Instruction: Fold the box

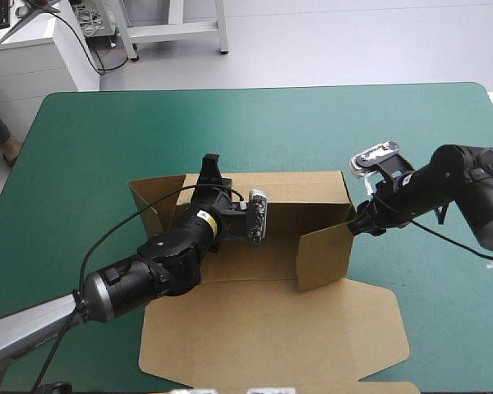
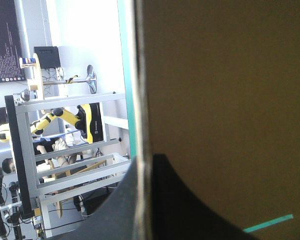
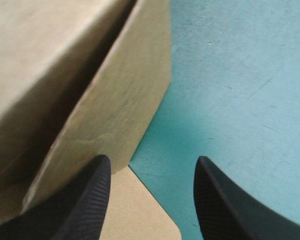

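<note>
Inside the brown box point(image 1: 271, 328), the left tool point(image 1: 210, 164) clamps its far wall.

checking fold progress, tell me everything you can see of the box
The box is brown board, partly folded on the teal-green cover. Its far wall and both side flaps are raised, and the lid panel lies flat toward the near edge. The left end effector is shut on the far wall's top edge. The right end effector stands open at the right flap's outer corner.
</note>
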{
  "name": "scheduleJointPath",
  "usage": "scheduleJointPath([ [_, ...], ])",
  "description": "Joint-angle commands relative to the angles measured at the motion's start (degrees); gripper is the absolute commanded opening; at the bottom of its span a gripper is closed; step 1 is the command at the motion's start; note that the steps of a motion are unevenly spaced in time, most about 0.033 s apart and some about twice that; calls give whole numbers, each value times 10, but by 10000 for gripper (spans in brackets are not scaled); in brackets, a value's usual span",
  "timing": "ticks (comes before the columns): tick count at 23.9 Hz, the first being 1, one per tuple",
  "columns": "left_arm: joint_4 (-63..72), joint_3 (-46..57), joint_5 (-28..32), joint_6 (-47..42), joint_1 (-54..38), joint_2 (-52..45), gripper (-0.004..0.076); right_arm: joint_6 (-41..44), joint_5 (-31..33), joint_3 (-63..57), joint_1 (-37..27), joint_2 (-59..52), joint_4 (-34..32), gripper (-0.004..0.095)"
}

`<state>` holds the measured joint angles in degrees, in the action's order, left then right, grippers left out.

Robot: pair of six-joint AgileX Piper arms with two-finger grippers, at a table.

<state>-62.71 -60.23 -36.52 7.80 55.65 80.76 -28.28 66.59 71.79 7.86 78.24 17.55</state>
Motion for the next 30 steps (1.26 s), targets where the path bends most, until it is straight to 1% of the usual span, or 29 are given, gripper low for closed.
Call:
scheduleJointPath([
  [1,14,-7,40,0,5,-11,-8,-52,-38,-34,-3,-50,80,466],
  [3,14,-7,40,0,5,-11,-8,-78,-49,-58,-3,-67,115,466],
  [7,14,-7,41,0,5,-11,-8,-109,-52,-90,-3,-93,158,468],
  [10,14,-7,41,0,5,-11,-8,-113,-58,-108,-3,-109,169,468],
  [11,15,-7,42,0,5,-11,-8,-113,-66,-112,-3,-112,168,468],
  [12,15,-7,43,0,5,-11,-8,-113,-86,-124,-3,-117,166,468],
  [15,17,-7,48,0,5,-11,-8,-94,-107,-142,-1,-117,169,468],
  [18,17,-7,57,0,5,-11,-8,-87,-176,-165,14,-117,193,468],
  [19,18,-7,62,0,5,-11,-8,-75,-233,-181,35,-117,197,466],
  [21,21,-7,63,0,5,-11,-8,-37,-295,-194,71,-117,177,444],
  [23,24,-6,63,0,5,-11,-8,9,-329,-194,103,-117,136,425],
  [24,35,-6,63,0,5,-11,-8,45,-349,-194,115,-117,105,418],
  [26,70,-4,63,4,5,-11,-8,86,-353,-194,123,-117,63,418],
  [30,72,7,60,11,5,-11,-8,96,-344,-194,123,-119,61,430],
])
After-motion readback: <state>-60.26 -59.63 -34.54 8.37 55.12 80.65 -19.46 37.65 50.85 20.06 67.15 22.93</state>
